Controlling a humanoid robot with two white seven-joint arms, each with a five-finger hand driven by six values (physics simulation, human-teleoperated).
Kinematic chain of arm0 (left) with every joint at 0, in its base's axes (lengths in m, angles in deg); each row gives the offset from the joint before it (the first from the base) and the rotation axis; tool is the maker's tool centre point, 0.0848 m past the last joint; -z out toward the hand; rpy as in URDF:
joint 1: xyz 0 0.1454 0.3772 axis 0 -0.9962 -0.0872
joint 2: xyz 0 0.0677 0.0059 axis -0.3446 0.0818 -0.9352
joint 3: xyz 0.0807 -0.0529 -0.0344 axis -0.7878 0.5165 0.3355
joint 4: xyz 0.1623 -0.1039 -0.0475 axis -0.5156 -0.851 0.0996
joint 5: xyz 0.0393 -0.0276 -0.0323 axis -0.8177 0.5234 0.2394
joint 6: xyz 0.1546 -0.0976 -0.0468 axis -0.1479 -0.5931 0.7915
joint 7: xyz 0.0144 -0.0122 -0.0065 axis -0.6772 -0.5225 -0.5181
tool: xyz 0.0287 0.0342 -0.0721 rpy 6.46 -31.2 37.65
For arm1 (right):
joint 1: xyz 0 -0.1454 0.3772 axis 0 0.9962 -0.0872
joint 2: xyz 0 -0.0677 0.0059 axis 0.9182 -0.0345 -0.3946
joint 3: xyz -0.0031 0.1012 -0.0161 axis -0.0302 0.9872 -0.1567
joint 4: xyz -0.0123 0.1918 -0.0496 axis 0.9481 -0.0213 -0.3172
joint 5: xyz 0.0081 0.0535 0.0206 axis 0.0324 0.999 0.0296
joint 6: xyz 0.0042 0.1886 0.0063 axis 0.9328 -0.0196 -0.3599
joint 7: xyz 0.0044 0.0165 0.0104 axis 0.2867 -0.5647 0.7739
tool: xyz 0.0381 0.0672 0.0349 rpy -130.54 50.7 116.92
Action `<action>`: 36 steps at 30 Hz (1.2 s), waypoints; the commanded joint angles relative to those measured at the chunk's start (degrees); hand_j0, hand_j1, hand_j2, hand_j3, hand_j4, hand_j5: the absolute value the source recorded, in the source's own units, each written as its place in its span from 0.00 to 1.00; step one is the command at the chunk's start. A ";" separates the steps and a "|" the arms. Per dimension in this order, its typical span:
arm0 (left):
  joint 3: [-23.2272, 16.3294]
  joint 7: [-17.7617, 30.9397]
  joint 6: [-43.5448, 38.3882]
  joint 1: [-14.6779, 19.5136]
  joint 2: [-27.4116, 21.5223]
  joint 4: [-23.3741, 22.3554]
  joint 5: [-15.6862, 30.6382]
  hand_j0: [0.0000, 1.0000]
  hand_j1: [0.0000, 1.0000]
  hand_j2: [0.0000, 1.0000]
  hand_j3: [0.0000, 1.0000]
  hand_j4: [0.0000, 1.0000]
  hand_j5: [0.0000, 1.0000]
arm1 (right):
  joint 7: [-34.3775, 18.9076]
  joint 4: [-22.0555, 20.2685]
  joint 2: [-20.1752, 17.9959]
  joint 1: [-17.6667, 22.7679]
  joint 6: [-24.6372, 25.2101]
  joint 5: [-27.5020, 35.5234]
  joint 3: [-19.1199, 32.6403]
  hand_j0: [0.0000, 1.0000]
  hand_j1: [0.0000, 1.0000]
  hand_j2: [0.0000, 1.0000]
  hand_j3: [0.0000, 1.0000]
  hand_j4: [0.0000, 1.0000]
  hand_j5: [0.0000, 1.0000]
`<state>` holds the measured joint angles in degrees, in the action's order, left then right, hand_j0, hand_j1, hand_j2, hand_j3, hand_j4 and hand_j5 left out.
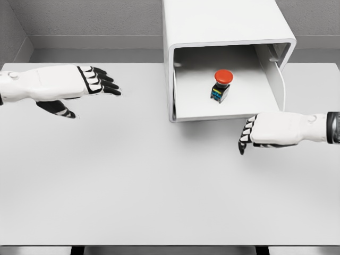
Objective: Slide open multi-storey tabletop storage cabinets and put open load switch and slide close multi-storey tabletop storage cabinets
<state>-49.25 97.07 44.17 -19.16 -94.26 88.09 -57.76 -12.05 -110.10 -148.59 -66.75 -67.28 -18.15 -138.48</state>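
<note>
The load switch (pixel 221 86), a small block topped by a red mushroom button, stands upright on the floor of the pulled-out drawer (pixel 228 114) of the white tabletop storage cabinet (pixel 223 24), roughly at the drawer's middle and clear of its walls. The drawer projects toward the camera from under the cabinet's housing, its front lip resting over the grey table (pixel 159 186), which suggests the placing step is finished and only the closing push remains. The right hand (pixel 268 130) hovers just in front of the drawer's right front corner, palm down, fingers loosely bent and gripping nothing; that position looks suited to pressing the drawer front back in, though whether it touches the lip cannot be told. The left hand (pixel 69 85) hangs well apart over the table's left side, fingers extended toward the cabinet and empty, apparently held out of the way. A square, level push seems called for, since a jolt could topple the top-heavy switch before the drawer seats.
</note>
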 commanded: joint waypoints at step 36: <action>10.12 -0.04 -0.18 -10.78 -0.29 -1.50 0.60 1.00 1.00 1.00 1.00 1.00 1.00 | -1.95 17.68 16.82 -5.71 0.14 -1.15 1.53 0.53 0.53 0.53 0.53 0.53 0.53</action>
<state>-39.16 97.05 44.10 -29.94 -94.53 86.61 -57.53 -14.71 -93.87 -133.12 -72.47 -68.01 -21.32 -137.27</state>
